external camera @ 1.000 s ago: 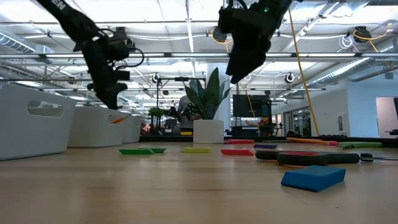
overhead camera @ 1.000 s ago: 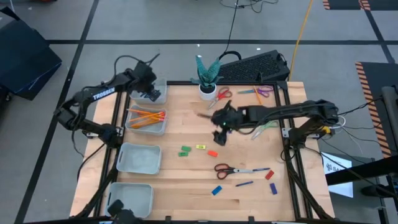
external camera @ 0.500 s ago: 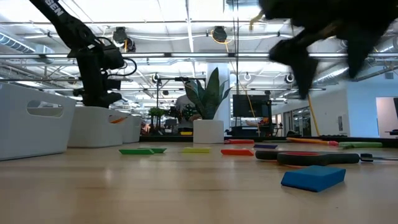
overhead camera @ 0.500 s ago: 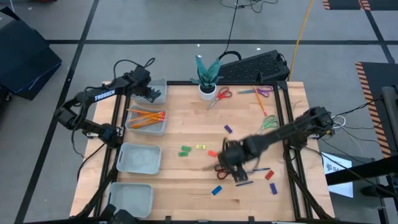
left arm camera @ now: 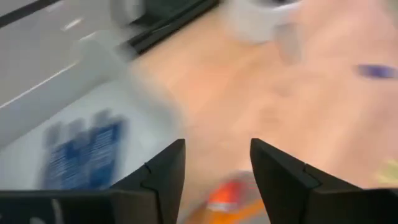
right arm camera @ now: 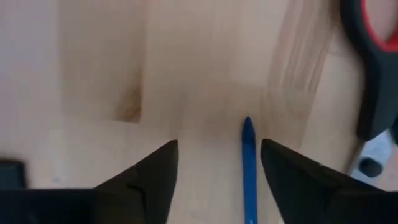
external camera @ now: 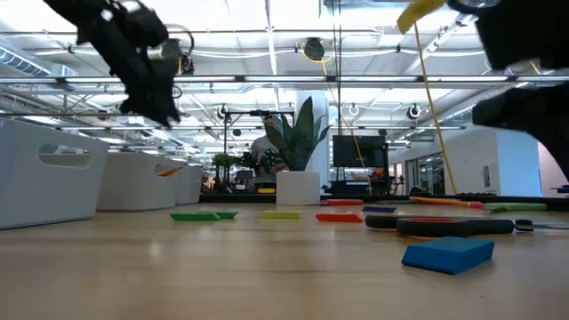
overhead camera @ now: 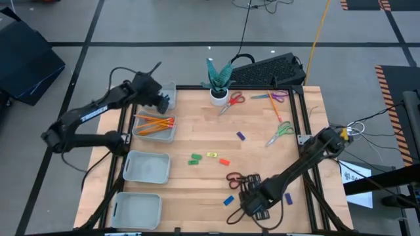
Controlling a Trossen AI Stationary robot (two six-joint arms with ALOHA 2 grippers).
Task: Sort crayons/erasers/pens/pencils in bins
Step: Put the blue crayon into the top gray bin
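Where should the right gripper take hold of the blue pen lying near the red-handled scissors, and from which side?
Grip the blue pen at mid-shaft, from straight above: it lies flat on the table. The open right gripper already straddles it, clear of the scissors.

Open wood spans the table (overhead camera: pixel 197 131) centre, flanked at 9 o'clock by four bins (overhead camera: pixel 147 166) in a column, at 12 by the plant pot (overhead camera: pixel 218 96) and scissors (overhead camera: pixel 231 101). Right gripper (overhead camera: pixel 254 204), at 5 o'clock, jaws apart either side of a pen (right arm camera: pixel 250 174); red scissors (right arm camera: pixel 372 62) crowd it closely. Erasers (overhead camera: pixel 210 157) lie scattered mid-table; passage between them and the bins is clear.
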